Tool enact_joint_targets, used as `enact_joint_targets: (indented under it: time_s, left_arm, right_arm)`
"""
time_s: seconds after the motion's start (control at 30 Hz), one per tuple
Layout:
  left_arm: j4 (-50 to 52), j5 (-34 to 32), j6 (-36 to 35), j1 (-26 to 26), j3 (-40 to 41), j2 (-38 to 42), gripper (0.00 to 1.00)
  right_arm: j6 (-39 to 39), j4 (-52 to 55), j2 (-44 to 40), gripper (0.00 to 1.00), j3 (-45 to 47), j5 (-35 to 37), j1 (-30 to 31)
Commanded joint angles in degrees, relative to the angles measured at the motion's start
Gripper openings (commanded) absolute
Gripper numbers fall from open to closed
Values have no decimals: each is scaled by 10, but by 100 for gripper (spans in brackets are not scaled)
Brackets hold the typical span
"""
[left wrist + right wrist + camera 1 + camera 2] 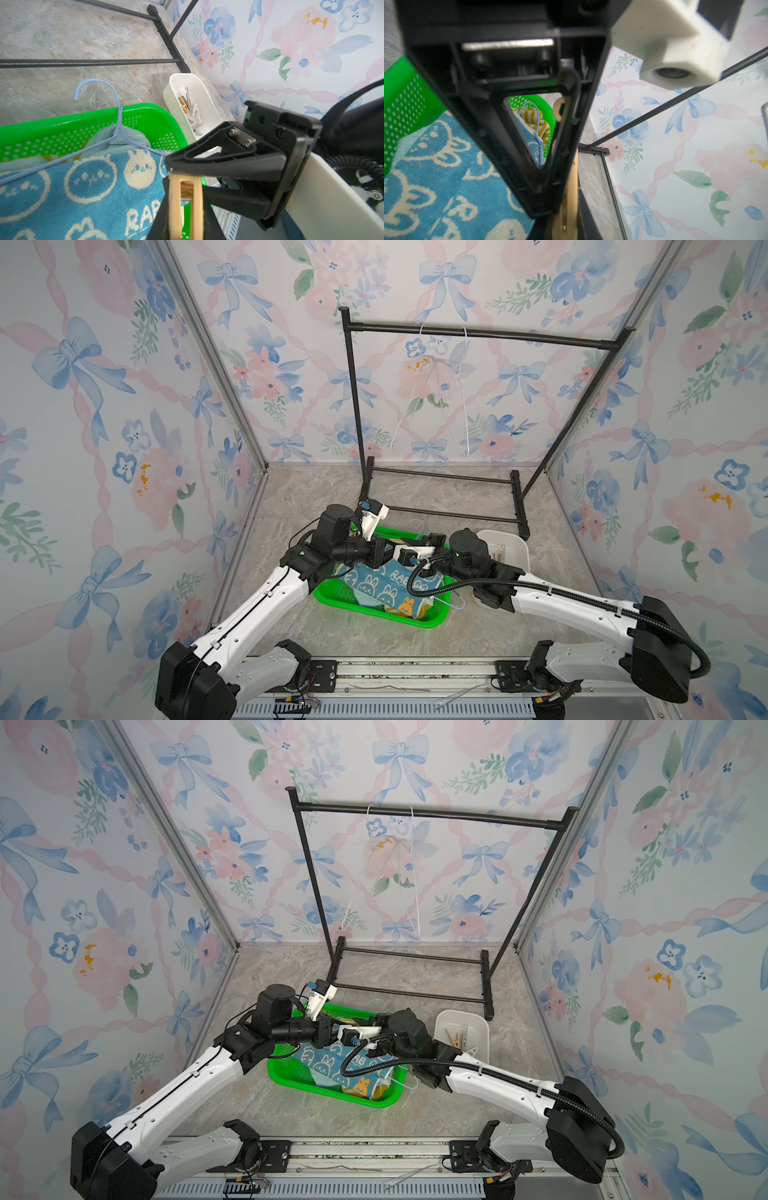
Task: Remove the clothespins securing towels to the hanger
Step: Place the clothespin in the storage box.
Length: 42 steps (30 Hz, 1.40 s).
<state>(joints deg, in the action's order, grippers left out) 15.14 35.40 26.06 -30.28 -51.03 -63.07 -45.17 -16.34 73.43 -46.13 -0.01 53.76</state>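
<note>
Over the green basket [332, 594] my two grippers meet tip to tip. A tan clothespin [173, 207] stands between the jaws of my left gripper [185, 199], which is shut on it. The same tan clothespin [572, 197] also sits in my right gripper [566, 218], which is shut on its other end. In both top views the grippers [390, 551] [333, 1029] hide the pin. In the basket the blue bunny towel [83, 187] lies on top, over the pale teal towel [124, 135] and the yellow-striped towel [538, 116]. A light blue hanger [118, 116] lies across them.
A white bin [517, 549] right of the basket holds several loose clothespins [184, 104]. Behind stands the black rack [478, 333] with white wire hangers [462, 385] on its top bar; its base bars lie on the table just beyond the basket.
</note>
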Motion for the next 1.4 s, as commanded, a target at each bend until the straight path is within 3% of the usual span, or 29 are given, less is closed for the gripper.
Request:
enact_joint_targets:
  time_s: [0.0, 0.2, 0.33, 0.57, 0.77, 0.97, 1.1, 1.37]
  left_arm:
    - [5, -4, -12, 3, -18, 4, 27]
    - [5, -19, -56, 4, -21, 24, 51]
    - [5, -25, -99, 7, -21, 51, 59]
    - [5, -108, -266, 10, -12, 148, 73]
    - [4, -209, -419, 10, 6, 203, 74]
    - [-41, -249, -528, 10, 46, 231, 75]
    - [-102, -252, -547, 10, 102, 241, 77]
    - [-169, -270, -544, 9, 186, 222, 77]
  right_arm:
    - [20, 12, -6, 6, -16, 14, 7]
    - [54, 49, -18, 0, -24, 43, 7]
    - [89, 88, -24, 0, -36, 80, 7]
    - [177, 176, -44, 0, -62, 119, 4]
    - [262, 261, -66, 0, -91, 118, -4]
    - [382, 385, -72, 0, -143, 151, -27]
    - [472, 475, -75, 0, -169, 148, -65]
    - [612, 574, -96, 0, -146, 73, -179]
